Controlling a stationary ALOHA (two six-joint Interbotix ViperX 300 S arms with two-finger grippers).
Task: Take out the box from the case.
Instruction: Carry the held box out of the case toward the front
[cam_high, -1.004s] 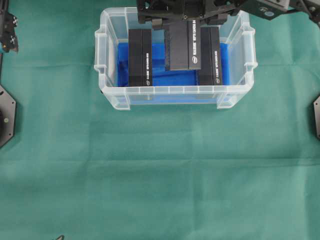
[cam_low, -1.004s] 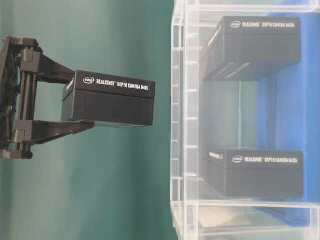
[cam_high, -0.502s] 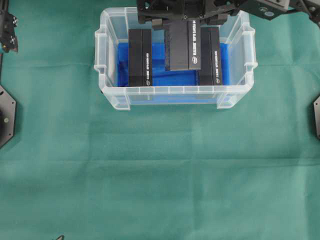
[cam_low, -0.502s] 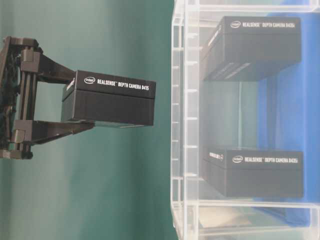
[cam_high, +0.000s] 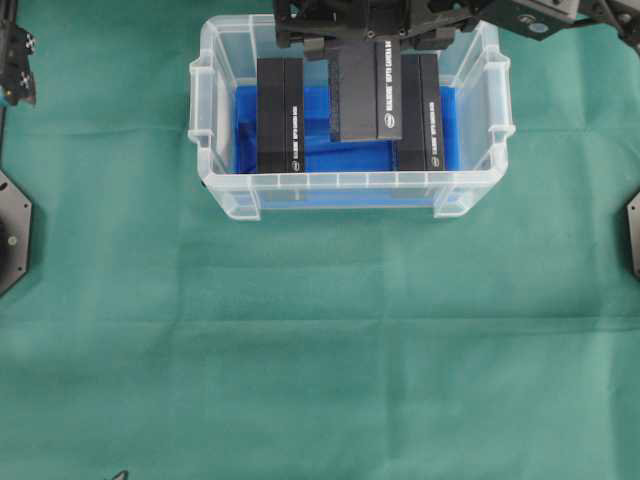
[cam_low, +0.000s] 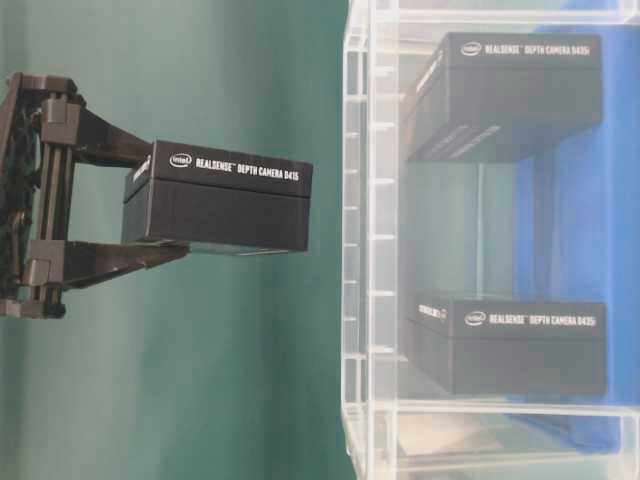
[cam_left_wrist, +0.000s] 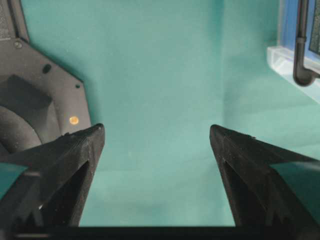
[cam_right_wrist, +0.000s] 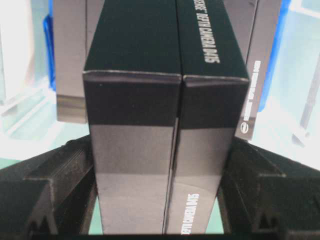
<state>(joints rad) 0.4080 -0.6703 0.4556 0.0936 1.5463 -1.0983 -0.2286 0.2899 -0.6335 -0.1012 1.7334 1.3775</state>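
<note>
- Now the right tool (cam_low: 165, 205) clamps one end of the box (cam_high: 365, 90), holding it lifted clear above the case (cam_high: 205, 150), as the table-level view shows.
- Judged from this, the step in hand is carrying it away: keep the box level, move it sideways past the rim, then lower it onto the green surface (cam_high: 320, 350) before letting go.
- Left tool (cam_left_wrist: 157, 135) hangs with jaws wide, gripping nothing, over bare cloth.
- Black, long, rectangular box with white Intel RealSense lettering on its side; two similar boxes (cam_high: 280, 115) remain standing in the case on the blue lining.
</note>
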